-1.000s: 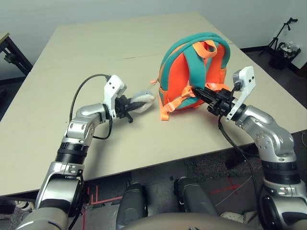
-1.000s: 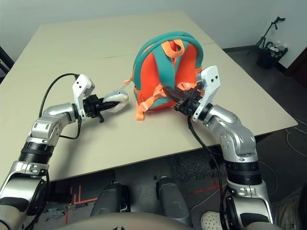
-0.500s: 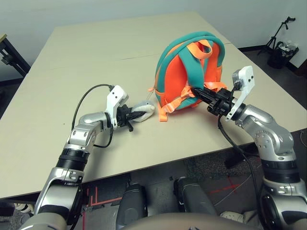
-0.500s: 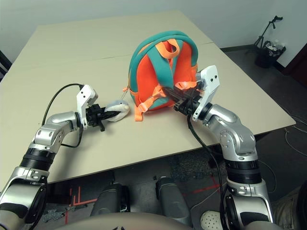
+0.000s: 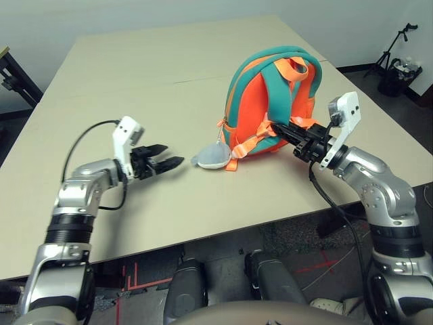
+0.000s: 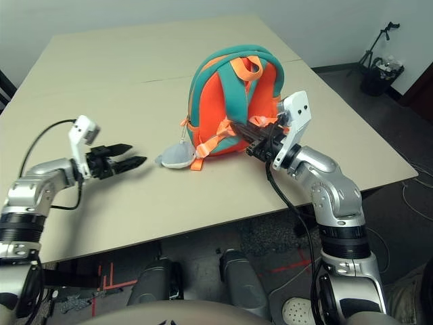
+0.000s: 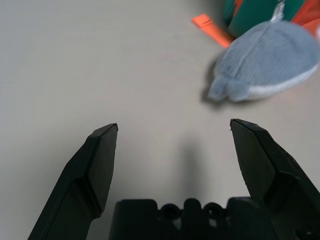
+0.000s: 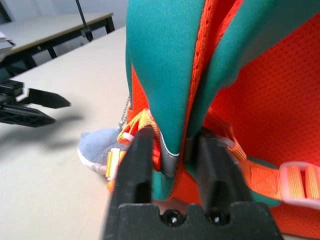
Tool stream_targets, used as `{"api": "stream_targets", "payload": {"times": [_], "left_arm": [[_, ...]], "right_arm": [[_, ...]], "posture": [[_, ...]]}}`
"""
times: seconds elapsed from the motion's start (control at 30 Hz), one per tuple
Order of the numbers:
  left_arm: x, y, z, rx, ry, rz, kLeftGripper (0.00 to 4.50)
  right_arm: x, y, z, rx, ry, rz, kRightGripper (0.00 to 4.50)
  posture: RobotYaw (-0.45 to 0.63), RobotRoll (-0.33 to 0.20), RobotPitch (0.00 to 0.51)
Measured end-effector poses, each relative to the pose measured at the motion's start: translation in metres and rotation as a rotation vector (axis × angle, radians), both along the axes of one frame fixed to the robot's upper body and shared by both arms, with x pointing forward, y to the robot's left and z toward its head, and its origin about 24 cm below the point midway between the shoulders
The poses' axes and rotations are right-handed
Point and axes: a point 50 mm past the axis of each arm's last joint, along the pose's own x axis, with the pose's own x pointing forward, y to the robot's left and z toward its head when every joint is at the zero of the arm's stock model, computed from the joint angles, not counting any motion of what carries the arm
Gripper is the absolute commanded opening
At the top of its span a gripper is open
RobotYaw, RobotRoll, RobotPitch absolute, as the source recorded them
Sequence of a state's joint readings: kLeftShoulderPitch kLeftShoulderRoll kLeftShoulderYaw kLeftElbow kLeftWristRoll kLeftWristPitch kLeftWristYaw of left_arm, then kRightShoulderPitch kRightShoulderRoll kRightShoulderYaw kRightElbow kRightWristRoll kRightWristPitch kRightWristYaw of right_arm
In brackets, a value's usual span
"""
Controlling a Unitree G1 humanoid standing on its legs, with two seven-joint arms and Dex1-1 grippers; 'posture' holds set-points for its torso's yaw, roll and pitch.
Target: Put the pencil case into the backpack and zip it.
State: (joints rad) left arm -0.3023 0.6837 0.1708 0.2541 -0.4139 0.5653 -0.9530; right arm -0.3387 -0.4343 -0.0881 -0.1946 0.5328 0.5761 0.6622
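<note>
Your right gripper (image 8: pixel 172 165) is clamped on a teal shoulder strap (image 8: pixel 165 75) of the backpack (image 5: pixel 270 101), with both black fingers pressed against the strap's lower end where it meets the orange webbing. From there the backpack stands upright on the table (image 5: pixel 135 68), its orange back panel and straps facing you, and the right arm reaches in from the robot's right side.

Your left gripper (image 5: pixel 161 164) is spread wide and holds nothing; it hovers low over the bare tabletop, fingers pointing toward the backpack. Just ahead of those fingertips, but clear of them, the grey-white plush toy (image 5: pixel 208 156) lies flat on the table, hanging by a thin chain from the backpack's lower left corner and resting beside a loose orange strap end (image 5: pixel 232 162).

You cannot see the pencil case in any view, so you cannot tell where it is, and the backpack's zipper faces away from you.
</note>
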Motion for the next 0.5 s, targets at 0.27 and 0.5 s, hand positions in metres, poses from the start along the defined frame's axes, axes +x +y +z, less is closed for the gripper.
{"api": "stream_targets", "payload": {"times": [0.27,0.5], "left_arm": [[-0.017,0.028,0.009,-0.012,0.045,0.100,4.50],[-0.018,0.033,0.020,0.014,-0.005,0.142,4.50]], "right_arm": [[-0.008,-0.025,0.010,-0.139,0.041,0.114,4.48],[-0.015,-0.067,0.036,-0.300,0.085,0.171,4.48]], "posture": [[-0.09,0.000,0.078],[-0.09,0.000,0.073]]}}
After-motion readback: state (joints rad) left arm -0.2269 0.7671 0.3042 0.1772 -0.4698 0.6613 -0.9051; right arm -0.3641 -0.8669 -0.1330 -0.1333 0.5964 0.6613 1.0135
